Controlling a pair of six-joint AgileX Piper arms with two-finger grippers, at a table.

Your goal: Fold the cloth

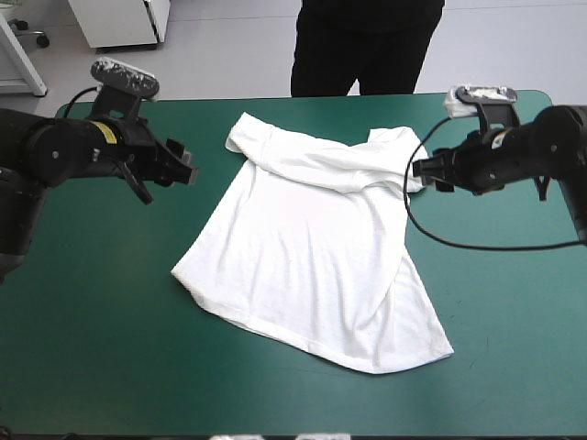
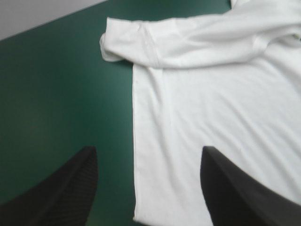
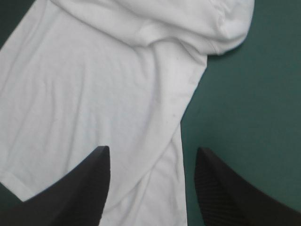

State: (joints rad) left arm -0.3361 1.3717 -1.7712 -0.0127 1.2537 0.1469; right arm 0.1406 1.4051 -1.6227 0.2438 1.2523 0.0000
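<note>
Teal-green cover (image 1: 101,330) lies over the whole table, and the T-shirt (image 1: 307,266) is spread on it around the middle, a little toward the far edge. It is mostly flat. Only at the far end a thick, wrinkled band of cloth lies across it from sleeve to sleeve.

The collar end points to the far edge and the hem to the near edge, so the long axis runs from far to near. The hem line is slanted: its right corner lies closer to the near edge than its left corner.

The left gripper (image 1: 176,167) hovers just beside the left sleeve, and the right gripper (image 1: 424,170) is just beside the right sleeve. Both have their fingers standing wide apart and hold nothing. In the left wrist view the left side edge of the shirt runs between the fingers, with the sleeve ahead. In the right wrist view the right side edge does the same.

I judge that the step in hand is the approach for a grasp, with no hold taken yet. The next move calls for the left gripper to come down on the cloth at the left side edge and to close on the fabric.
</note>
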